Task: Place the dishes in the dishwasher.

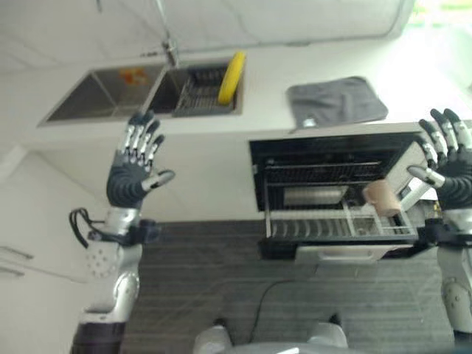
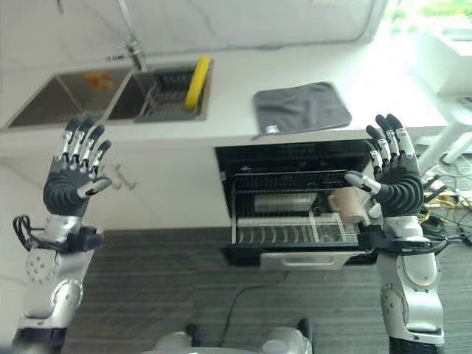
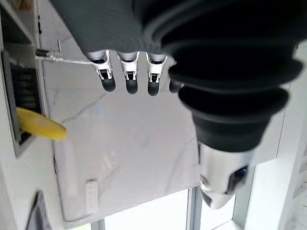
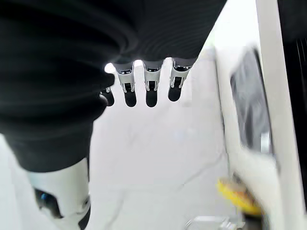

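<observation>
The yellow plate is round and plain, and it stands on its edge in a dark wire rack inside the right bowl of the sink. I can see one plate and no writing on it.

The left hand is held up in the air in front of the white counter, below the sink. Its fingers are straight and spread, and it holds nothing. The right hand is held up the same way, fingers straight and spread, with nothing in it. It sits just beside the open dishwasher, at its right side.

The dishwasher has one wire rack pulled out. One tan cup lies tipped in the rack, close to the right hand but not touching it.

One grey cloth lies flat on the counter above the dishwasher, well apart from the plate. The sink has two bowls, and one tap rises behind them.
</observation>
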Available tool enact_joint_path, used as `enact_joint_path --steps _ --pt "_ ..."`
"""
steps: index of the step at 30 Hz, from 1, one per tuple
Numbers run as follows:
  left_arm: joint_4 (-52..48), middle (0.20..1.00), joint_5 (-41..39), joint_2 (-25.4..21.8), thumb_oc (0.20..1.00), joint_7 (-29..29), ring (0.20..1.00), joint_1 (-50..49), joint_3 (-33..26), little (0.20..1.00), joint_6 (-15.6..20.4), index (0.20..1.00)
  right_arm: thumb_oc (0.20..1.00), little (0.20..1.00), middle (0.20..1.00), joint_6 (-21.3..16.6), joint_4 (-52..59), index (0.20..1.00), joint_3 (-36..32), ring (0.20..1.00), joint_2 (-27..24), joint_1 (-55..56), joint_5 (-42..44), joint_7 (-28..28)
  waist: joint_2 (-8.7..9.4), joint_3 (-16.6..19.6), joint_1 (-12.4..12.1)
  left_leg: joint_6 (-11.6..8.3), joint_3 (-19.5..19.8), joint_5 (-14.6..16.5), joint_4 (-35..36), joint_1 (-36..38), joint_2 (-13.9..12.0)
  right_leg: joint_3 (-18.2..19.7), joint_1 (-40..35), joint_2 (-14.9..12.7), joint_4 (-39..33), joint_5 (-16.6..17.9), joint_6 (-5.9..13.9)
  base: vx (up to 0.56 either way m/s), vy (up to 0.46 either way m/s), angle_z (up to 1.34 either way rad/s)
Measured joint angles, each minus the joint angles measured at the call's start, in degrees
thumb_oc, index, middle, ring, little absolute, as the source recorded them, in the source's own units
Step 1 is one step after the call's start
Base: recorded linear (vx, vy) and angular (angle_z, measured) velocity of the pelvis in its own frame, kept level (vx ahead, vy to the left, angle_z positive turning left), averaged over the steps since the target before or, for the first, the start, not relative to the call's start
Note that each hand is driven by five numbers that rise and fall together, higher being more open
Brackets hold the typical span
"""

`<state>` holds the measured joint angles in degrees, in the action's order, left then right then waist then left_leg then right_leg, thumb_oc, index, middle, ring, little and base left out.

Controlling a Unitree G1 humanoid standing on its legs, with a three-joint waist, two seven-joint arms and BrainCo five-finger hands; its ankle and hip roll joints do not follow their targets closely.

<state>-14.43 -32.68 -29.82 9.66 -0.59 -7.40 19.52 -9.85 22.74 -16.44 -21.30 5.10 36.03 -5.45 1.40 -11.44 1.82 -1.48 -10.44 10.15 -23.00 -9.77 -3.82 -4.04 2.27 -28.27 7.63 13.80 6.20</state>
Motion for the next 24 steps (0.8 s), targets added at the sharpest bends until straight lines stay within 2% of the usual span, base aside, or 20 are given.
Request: enact_joint_path --steps 1,2,3,4,5,6,7,8,9,10,11,12,13,14,15,18,22,23,24 --pt "1.0 1.000 -0.1 0.9 1.000 0.6 1.000 -0.1 0.0 1.000 -0.5 1.000 1.000 1.000 1.000 0.4 0.9 1.000 0.9 1.000 2.8 0.3 0.0 -0.1 -0.57 -0.2 -0.2 0.62 -0.8 0.4 1.2 1.0 1.2 -1.5 1.4 -1.7 2.3 1.9 0.03 0.06 0.462 -0.15" --pt "1.3 1.000 -0.2 2.1 1.000 0.7 1.000 -1.0 0.1 1.000 -1.2 1.000 1.000 1.000 1.000 0.7 0.8 1.000 4.8 1.000 3.5 -0.3 -0.6 -0.4 -0.63 -0.1 -1.8 4.30 -3.3 -1.7 6.0 4.7 3.2 -5.8 4.0 -1.0 3.9 1.8 0.96 0.09 0.580 -0.20" --pt "1.0 1.000 -0.1 1.4 1.000 1.0 1.000 -1.2 -0.3 1.000 -1.5 1.000 1.000 1.000 1.000 0.7 1.3 1.000 6.8 1.000 3.5 -0.7 -1.2 -0.5 -0.40 0.0 -2.4 5.55 -4.2 -3.0 9.0 5.7 4.3 -8.6 4.3 1.7 3.9 5.0 0.85 0.09 0.490 -0.44" --pt "0.9 1.000 0.0 2.2 1.000 1.2 1.000 -1.8 -0.7 1.000 -1.8 1.000 1.000 1.000 1.000 0.8 1.4 1.000 7.4 1.000 2.7 -1.0 -1.2 -0.6 -0.56 0.1 -3.1 6.67 -5.2 -4.3 12.3 7.3 5.3 -13.2 4.5 3.0 4.6 3.7 0.59 0.07 0.426 -0.13" --pt "0.6 1.000 -0.1 3.7 1.000 1.6 1.000 -2.1 -1.4 1.000 -3.0 1.000 1.000 1.000 1.000 0.6 1.5 1.000 7.1 1.000 -1.3 -0.5 -1.1 -0.1 -2.74 0.1 -2.7 6.94 -3.3 -7.8 19.9 11.7 5.2 -8.3 6.0 14.8 19.4 -14.4 0.71 0.02 0.351 0.12" --pt "0.7 1.000 -0.1 2.7 1.000 1.9 1.000 -1.5 -1.6 1.000 -3.2 1.000 1.000 1.000 1.000 0.6 1.5 1.000 6.7 1.000 -2.2 -0.2 -1.1 0.0 -2.17 0.3 -1.8 6.70 -2.9 -9.1 22.7 13.1 5.9 -8.4 6.1 20.4 23.5 -18.8 -1.56 0.01 0.249 0.36" --pt "0.4 1.000 -0.1 3.7 1.000 1.8 1.000 -1.0 -1.5 1.000 -3.3 1.000 1.000 1.000 1.000 0.4 1.5 1.000 5.8 1.000 -2.7 0.0 -1.1 -0.1 -1.04 0.9 -1.5 6.69 -2.5 -9.1 23.1 13.0 7.9 -10.0 7.4 24.3 25.9 -22.2 -1.70 0.02 0.140 0.42" --pt "0.4 1.000 -0.1 4.3 1.000 1.8 1.000 -1.1 -0.8 1.000 -3.5 1.000 1.000 1.000 1.000 0.2 1.2 1.000 6.1 1.000 -2.7 0.0 -1.1 -0.1 -1.40 0.8 -0.9 6.60 -1.5 -9.1 23.2 13.1 8.5 -7.4 8.4 27.6 25.4 -23.3 -2.24 0.00 -0.036 0.36" --pt "0.4 1.000 -0.1 4.3 1.000 1.8 1.000 -1.0 -0.2 1.000 -3.7 1.000 1.000 1.000 1.000 0.2 0.6 1.000 6.3 1.000 -2.8 -0.1 -1.0 -0.2 -1.72 0.9 -0.3 5.80 -0.7 -8.6 22.6 13.0 8.6 -5.2 7.7 30.8 21.2 -23.3 -3.44 -0.02 -0.087 0.41" --pt "0.3 1.000 -0.1 3.8 1.000 1.7 1.000 -0.9 0.8 1.000 -3.7 1.000 1.000 1.000 1.000 0.1 -0.5 1.000 6.7 1.000 -2.2 -0.1 -0.3 -0.3 -0.47 1.0 -0.3 1.04 0.5 -7.1 17.9 11.1 9.8 -1.5 5.5 32.7 11.1 -18.9 -9.35 -0.04 -0.118 0.51" --pt "0.2 1.000 0.0 1.7 1.000 1.7 1.000 -0.7 1.8 1.000 -3.4 1.000 1.000 1.000 1.000 -1.2 -2.9 1.000 6.8 1.000 1.1 -1.9 1.8 -1.0 4.18 1.1 -0.6 5.31 4.4 -2.4 3.5 3.2 9.1 0.3 3.1 27.8 5.1 -17.3 -12.48 -0.03 -0.171 0.27" --pt "0.0 1.000 0.1 1.6 1.000 1.7 1.000 -0.7 2.1 1.000 -3.4 1.000 1.000 1.000 1.000 -1.3 -4.2 1.000 7.0 1.000 2.0 -3.1 2.7 -1.1 3.40 1.2 -0.7 3.92 6.1 -2.4 5.1 3.1 4.3 0.2 3.2 28.7 5.1 -17.3 -11.29 -0.03 -0.147 0.24" --pt "0.3 1.000 0.1 2.5 1.000 1.6 1.000 -0.4 3.3 1.000 -3.1 1.000 1.000 1.000 1.000 -1.2 -5.4 1.000 7.6 1.000 1.6 -4.3 3.3 -1.1 1.35 1.7 -0.7 1.01 8.0 -6.4 14.3 6.2 0.7 -1.0 2.3 29.1 4.6 -17.8 -8.45 -0.01 -0.133 0.13" --pt "0.5 1.000 0.1 3.1 1.000 1.2 1.000 -0.3 5.4 1.000 -3.2 1.000 1.000 1.000 1.000 -1.2 -6.1 1.000 8.5 1.000 0.6 -5.0 3.5 -0.9 0.08 2.0 -0.5 0.04 8.0 -9.4 18.6 8.8 1.1 -1.5 1.1 28.6 2.8 -15.9 -5.28 0.01 -0.107 0.12" --pt "-1.2 1.000 0.1 2.1 1.000 1.4 1.000 -0.4 6.1 1.000 -3.1 1.000 1.000 1.000 1.000 -1.2 -6.1 1.000 8.8 1.000 0.1 -6.5 3.5 -1.0 -0.57 2.4 -1.1 1.12 7.0 -10.1 21.5 10.6 2.2 -1.4 0.0 27.1 0.3 -15.8 -3.12 0.02 -0.124 -0.09" --pt "-1.7 1.000 0.1 2.4 1.000 1.2 1.000 -0.5 4.5 1.000 -2.6 1.000 1.000 1.000 1.000 -1.7 -5.9 1.000 9.2 1.000 0.1 -7.5 3.5 -0.7 -2.92 3.7 -0.9 1.15 6.0 -11.2 25.4 12.1 2.9 -1.2 -0.1 26.3 -1.9 -15.8 -2.93 0.02 -0.120 -0.23" --pt "-1.9 1.000 0.1 4.1 1.000 1.2 1.000 -0.6 4.6 1.000 -2.7 1.000 1.000 1.000 1.000 -1.9 -5.7 1.000 8.9 1.000 0.0 -4.4 3.4 -0.3 -4.64 5.1 0.6 1.04 4.8 -11.3 26.1 12.9 2.5 -1.3 -1.1 26.8 -2.7 -15.4 -2.80 0.02 -0.114 -0.14" --pt "-2.0 1.000 0.0 5.0 1.000 1.3 1.000 -0.7 4.7 1.000 -2.9 1.000 1.000 1.000 1.000 -1.8 -5.8 1.000 9.0 1.000 -0.4 -3.5 3.4 -0.3 -4.88 5.2 0.9 0.50 4.5 -11.1 24.7 12.4 2.0 -1.4 -1.0 27.4 -2.3 -15.9 -3.41 0.00 -0.129 0.02" --pt "-2.0 1.000 -0.2 5.1 1.000 1.4 1.000 -0.9 4.8 1.000 -3.4 1.000 1.000 1.000 1.000 -1.8 -5.9 1.000 8.9 1.000 -0.8 -3.0 3.4 -0.4 -4.29 5.0 0.9 -0.99 4.2 -10.2 20.5 10.3 1.8 -1.3 -0.5 27.3 -1.5 -16.8 -4.77 -0.04 -0.081 0.05"
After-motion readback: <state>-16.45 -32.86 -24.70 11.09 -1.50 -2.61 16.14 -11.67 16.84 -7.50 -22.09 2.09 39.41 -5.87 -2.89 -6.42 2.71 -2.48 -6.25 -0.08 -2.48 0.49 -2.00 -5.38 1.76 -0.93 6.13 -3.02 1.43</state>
